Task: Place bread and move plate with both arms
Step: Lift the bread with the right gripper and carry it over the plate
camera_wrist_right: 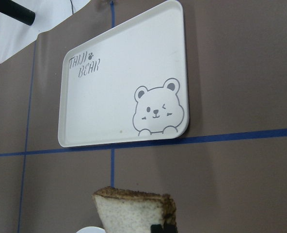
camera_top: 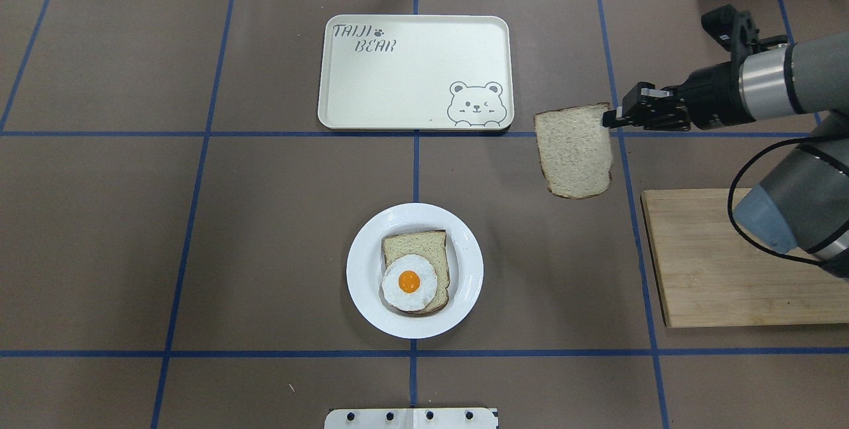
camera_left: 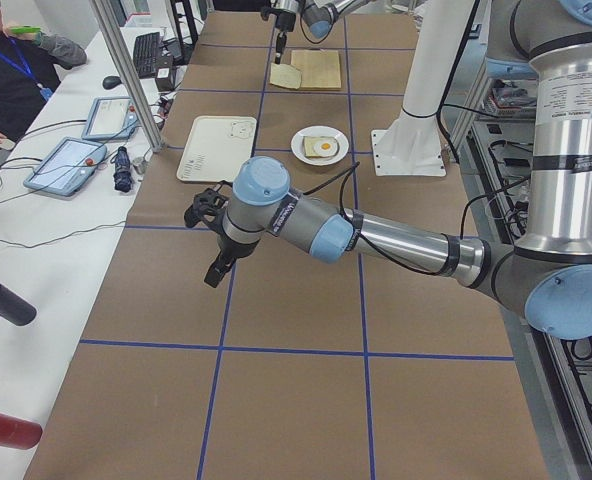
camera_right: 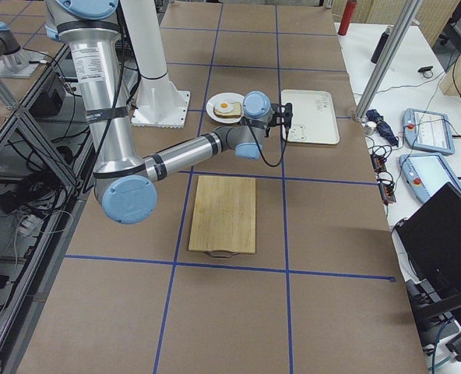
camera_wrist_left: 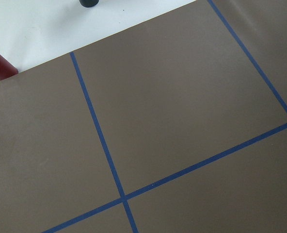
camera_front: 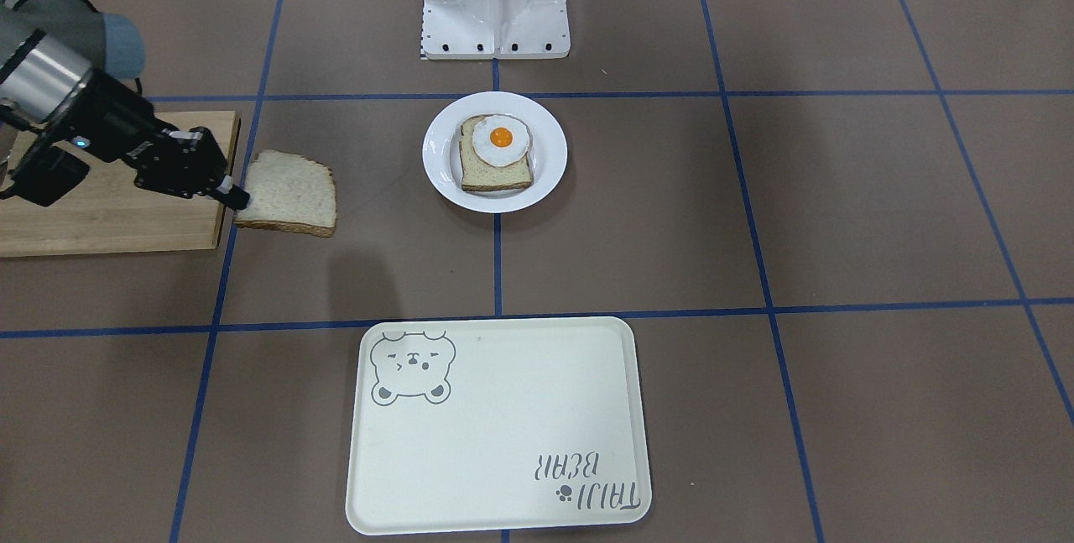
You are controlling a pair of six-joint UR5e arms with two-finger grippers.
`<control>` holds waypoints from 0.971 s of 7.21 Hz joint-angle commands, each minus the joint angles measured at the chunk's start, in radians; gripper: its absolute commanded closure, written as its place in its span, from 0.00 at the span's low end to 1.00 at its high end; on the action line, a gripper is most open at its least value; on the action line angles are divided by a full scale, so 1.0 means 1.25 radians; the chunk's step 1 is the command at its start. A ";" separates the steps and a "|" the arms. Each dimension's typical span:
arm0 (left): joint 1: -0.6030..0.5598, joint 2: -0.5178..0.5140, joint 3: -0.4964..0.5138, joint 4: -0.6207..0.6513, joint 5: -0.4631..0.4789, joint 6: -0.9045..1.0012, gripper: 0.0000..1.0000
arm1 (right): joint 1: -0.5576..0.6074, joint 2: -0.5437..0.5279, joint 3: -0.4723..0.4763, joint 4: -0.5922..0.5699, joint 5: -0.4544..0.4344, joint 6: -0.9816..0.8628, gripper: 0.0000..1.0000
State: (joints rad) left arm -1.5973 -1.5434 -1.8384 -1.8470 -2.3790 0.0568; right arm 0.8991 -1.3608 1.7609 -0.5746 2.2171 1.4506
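My right gripper (camera_top: 607, 116) is shut on one edge of the plain bread slice (camera_top: 576, 150) and holds it above the table, between the wooden board and the tray. The slice also shows in the front view (camera_front: 289, 199) and at the bottom of the right wrist view (camera_wrist_right: 129, 213). The white plate (camera_top: 361, 270) sits mid-table, left of the bread, and carries a slice topped with a fried egg (camera_top: 411, 282). My left gripper (camera_left: 214, 275) shows only in the exterior left view, over bare table far from the plate. I cannot tell if it is open or shut.
A cream bear tray (camera_top: 398, 84) lies beyond the plate on the far side. A wooden cutting board (camera_top: 716, 263) lies under my right arm. The robot base (camera_front: 495, 6) stands on the near side of the plate. Operators' tablets and bottles line the table's far edge.
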 commanded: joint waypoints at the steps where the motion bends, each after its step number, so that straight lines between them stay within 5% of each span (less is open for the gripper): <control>1: -0.001 0.000 -0.001 0.000 -0.004 -0.001 0.02 | -0.126 0.066 0.051 -0.089 -0.133 0.053 1.00; 4: 0.000 0.000 0.001 0.000 -0.004 -0.006 0.02 | -0.386 0.165 0.084 -0.248 -0.416 0.095 1.00; 7: 0.000 0.000 0.003 -0.001 -0.004 -0.017 0.02 | -0.439 0.173 0.026 -0.277 -0.434 0.036 1.00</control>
State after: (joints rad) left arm -1.5969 -1.5432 -1.8369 -1.8483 -2.3838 0.0369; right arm 0.3675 -1.1422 1.8243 -0.9146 1.6815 1.5393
